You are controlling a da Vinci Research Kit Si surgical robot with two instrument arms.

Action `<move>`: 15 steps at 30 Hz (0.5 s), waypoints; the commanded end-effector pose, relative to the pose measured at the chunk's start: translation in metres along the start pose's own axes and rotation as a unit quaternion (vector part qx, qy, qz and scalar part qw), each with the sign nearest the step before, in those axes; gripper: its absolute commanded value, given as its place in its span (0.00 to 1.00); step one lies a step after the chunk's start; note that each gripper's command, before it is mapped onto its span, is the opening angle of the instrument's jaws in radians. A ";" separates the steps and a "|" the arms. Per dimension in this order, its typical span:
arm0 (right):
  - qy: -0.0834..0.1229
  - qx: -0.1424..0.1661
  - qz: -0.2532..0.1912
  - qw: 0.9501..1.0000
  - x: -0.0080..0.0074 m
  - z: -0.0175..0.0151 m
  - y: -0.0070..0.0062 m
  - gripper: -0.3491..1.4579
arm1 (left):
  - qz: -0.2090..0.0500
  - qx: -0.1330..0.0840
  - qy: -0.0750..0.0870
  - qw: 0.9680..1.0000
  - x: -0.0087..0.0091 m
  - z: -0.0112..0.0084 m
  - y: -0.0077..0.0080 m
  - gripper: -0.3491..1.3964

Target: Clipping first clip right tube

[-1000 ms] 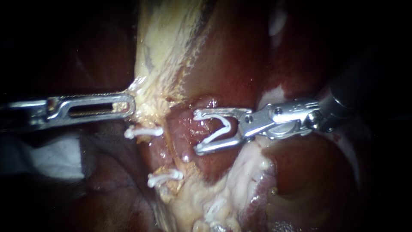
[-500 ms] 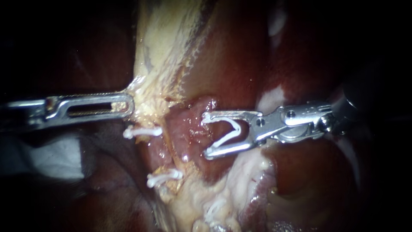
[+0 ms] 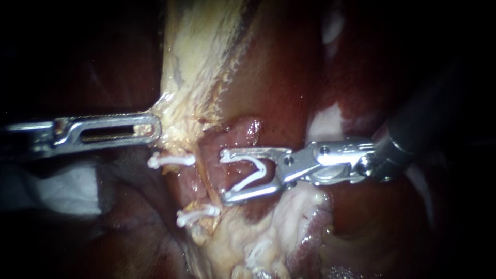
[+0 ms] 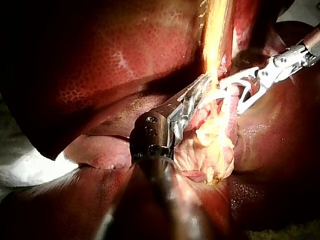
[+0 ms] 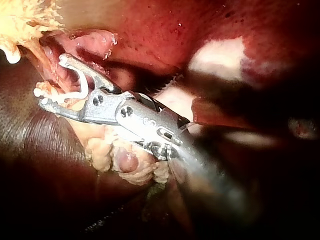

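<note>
Dark liver (image 3: 279, 67) backdrop: left instrument (image 3: 154, 127) clamps pale tissue (image 3: 191, 77); your right instrument (image 3: 224, 176) holds the clip (image 3: 254, 175) wide open, so straddle the right tube (image 3: 247, 128) fully before squeezing.

**Instruments, clips and tubes.**
Left instrument (image 3: 155, 128) grips the tissue strip (image 3: 196, 62); below it lie an upper clip (image 3: 171, 160) and lower clip (image 3: 199, 213); to their right, the right instrument (image 3: 225, 176) holds a loaded clip (image 3: 257, 170) just right of the right tube (image 3: 243, 132), not yet around it.
</note>
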 end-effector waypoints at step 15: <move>-0.002 0.005 0.005 1.000 -0.0018 0.0010 0.0011 0.50 | 0.001 0.000 -0.003 1.000 0.0000 -0.0003 -0.0009 0.00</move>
